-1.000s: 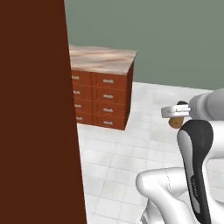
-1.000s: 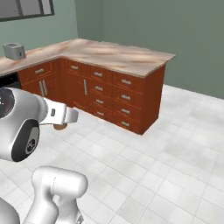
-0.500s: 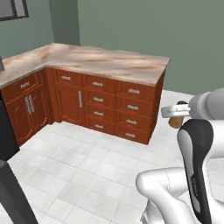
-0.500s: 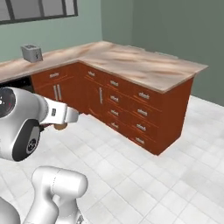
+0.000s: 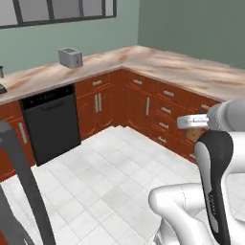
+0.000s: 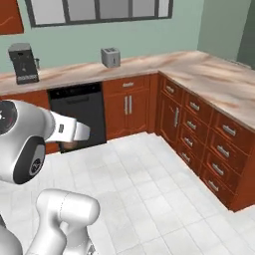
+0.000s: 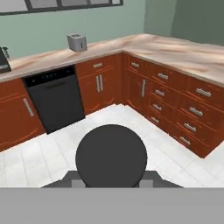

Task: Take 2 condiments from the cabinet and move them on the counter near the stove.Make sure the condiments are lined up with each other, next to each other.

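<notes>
Clearly the gripper (image 7: 111, 183) is closed on the black-capped condiment bottle (image 7: 111, 156) — in the hand view its round black cap fills the lower middle of the frame, with the two dark finger tips just showing at either side beneath it. In the left base view a sliver of light-brown wood shows right of centre, just under the white hand; in the right base view the same brown shows just under the white hand at left of centre. The bottle looks small, stiff and light, a wooden body that should not crush or flex, though its smooth rounded sides could twist or slip if it is held too high or too loosely. Judging by its shape, the best hold is across the body below the cap — roughly where the fingers seem to sit. The counter (image 7: 183, 54) runs from the left edge across the upper part of the frame to the right edge, with a toaster (image 7: 77, 42) standing on it at upper left, well apart from the bottle
</notes>
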